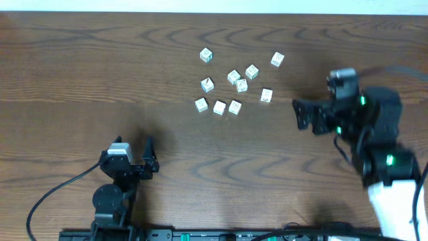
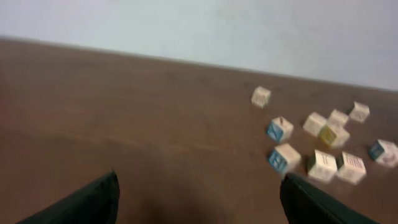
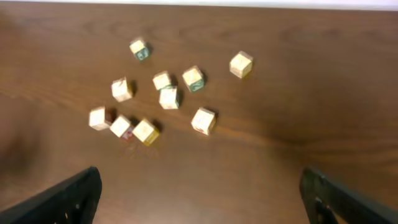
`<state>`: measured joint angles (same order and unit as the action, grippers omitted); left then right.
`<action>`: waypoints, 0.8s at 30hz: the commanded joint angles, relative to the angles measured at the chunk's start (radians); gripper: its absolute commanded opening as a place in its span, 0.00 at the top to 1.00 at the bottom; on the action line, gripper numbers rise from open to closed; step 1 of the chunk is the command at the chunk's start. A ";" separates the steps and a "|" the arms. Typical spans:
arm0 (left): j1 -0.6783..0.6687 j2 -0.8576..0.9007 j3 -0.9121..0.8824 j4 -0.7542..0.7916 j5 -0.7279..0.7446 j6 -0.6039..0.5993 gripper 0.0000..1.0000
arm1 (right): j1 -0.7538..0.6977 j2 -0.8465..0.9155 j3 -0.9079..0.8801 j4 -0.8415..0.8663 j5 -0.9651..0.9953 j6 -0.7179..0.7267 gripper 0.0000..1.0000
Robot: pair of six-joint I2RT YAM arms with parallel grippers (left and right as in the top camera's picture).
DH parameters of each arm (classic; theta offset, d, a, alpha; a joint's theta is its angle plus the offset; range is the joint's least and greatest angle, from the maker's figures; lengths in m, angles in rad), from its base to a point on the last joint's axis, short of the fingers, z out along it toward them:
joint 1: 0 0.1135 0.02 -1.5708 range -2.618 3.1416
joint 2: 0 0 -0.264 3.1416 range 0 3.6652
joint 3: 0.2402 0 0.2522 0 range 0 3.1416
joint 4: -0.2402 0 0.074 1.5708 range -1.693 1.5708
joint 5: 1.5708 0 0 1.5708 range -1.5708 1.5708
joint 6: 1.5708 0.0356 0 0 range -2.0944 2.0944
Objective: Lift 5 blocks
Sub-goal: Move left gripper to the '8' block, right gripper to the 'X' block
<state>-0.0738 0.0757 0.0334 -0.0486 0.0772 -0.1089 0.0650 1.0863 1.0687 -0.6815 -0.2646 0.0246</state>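
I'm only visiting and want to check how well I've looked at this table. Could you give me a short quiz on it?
1. How many blocks lie on the table?
2. True or false: the left gripper is holding a block.
3. Which one is nearer the blocks? A) the left gripper B) the right gripper
Key: 1. Ten. 2. False; it is open and empty. 3. B.
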 commanded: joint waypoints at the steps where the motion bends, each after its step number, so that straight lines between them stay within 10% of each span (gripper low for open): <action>1: -0.002 0.111 0.056 -0.016 0.090 -0.047 0.17 | 0.025 0.125 0.148 -0.088 -0.011 -0.023 0.01; 14: -0.001 0.967 0.603 -0.124 0.300 0.002 0.16 | 0.028 0.349 0.193 0.005 -0.093 -0.024 0.01; 24: -0.001 1.167 0.648 -0.019 0.462 0.006 0.16 | 0.040 0.379 0.193 -0.005 -0.084 -0.089 0.01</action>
<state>-0.0738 1.2297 0.6605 -0.0853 0.4732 -0.1242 0.0895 1.4662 1.2503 -0.7151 -0.3264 -0.0383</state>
